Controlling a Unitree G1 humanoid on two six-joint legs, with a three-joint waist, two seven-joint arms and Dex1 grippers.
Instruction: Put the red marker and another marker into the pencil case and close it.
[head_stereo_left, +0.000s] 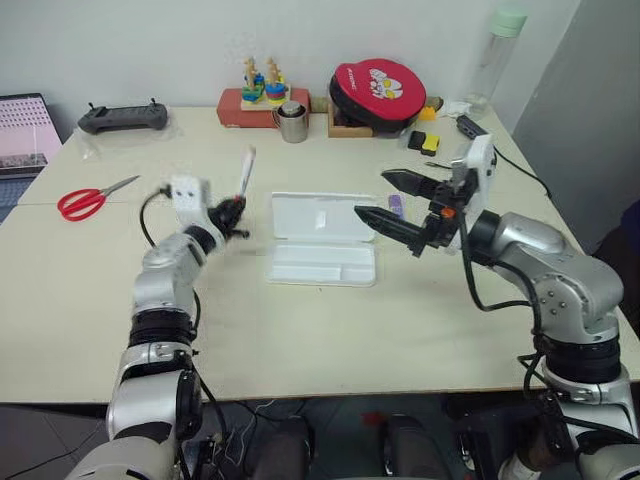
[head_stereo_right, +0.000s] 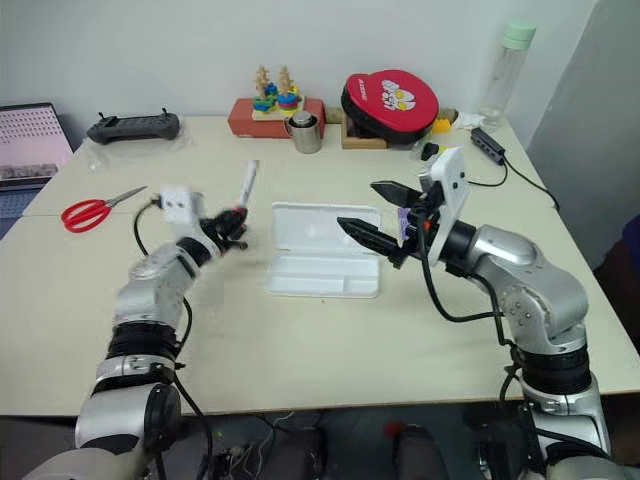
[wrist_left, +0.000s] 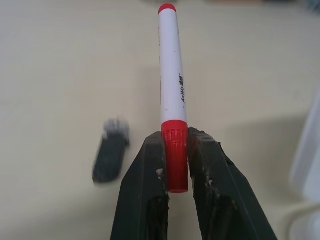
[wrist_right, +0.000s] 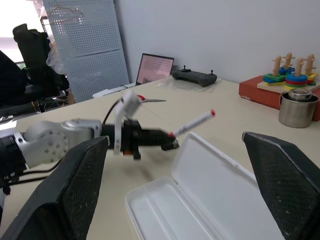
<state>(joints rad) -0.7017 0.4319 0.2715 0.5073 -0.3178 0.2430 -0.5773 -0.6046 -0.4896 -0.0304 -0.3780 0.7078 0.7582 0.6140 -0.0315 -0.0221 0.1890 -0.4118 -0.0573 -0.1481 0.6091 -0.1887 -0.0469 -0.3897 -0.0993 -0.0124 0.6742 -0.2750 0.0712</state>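
Red marker (wrist_left: 172, 95) clamped by raised left end effector (wrist_left: 176, 165) (cap-first).

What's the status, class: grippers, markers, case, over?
Left gripper shut on red marker, lifted off table. Right gripper open, empty. Pencil case open. Nothing blocking it.

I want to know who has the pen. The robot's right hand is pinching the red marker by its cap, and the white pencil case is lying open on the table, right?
Not quite: the left hand pinches the red marker by its cap, as the left wrist view shows. The pencil case is open.
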